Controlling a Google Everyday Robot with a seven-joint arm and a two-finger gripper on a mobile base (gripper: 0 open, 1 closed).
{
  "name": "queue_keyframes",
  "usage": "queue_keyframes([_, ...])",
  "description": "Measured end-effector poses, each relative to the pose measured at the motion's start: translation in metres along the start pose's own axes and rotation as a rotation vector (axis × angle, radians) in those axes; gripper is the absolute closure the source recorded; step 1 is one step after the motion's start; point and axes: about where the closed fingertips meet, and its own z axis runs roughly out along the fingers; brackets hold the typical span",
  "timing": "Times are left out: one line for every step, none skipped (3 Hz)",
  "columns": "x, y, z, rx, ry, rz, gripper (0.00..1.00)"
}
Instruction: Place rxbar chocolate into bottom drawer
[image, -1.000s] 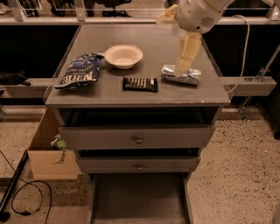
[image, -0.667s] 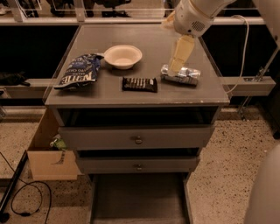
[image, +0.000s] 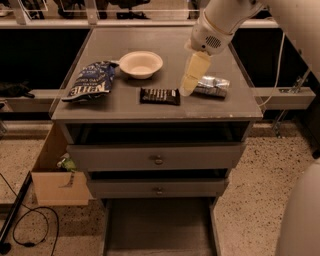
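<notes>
gripper: your gripper (image: 186, 90) hung tip-down from the pale arm over the right half of the cabinet top (image: 150, 42), its tip low over the surface. you could not tell from this view whether it was open or closed, and nothing showed in its grasp.
rxbar chocolate: it lay flat on the cabinet top (image: 160, 95), just beside the gripper's tip on the side toward the chip bag, white lettering up. you could not tell whether the tip touched it.
foil packet: the crinkled silver packet (image: 214, 86) lay just beside the gripper on the opposite side from the bar, partly hidden behind it.
white bowl: it sat (image: 141, 64) beyond the bar, farther back than the gripper's tip.
blue chip bag: it lay (image: 90, 82) well apart from the gripper, past the bar near the top's left edge.
bottom drawer: it stood pulled out (image: 159, 225) at floor level, well below the gripper and nearer the camera, its grey floor bare.
upper drawers: the two knobbed fronts (image: 157, 159) sat between the gripper's height and the bottom drawer, each slightly ajar.
cardboard box: it stood (image: 55, 180) beside the cabinet, well clear of the gripper.
</notes>
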Motion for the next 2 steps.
queue_keyframes([0.000,0.000,0.000,0.000,0.000,0.000,0.00])
queue_keyframes([-0.004,-0.003,0.033,-0.047,0.020,-0.002,0.00])
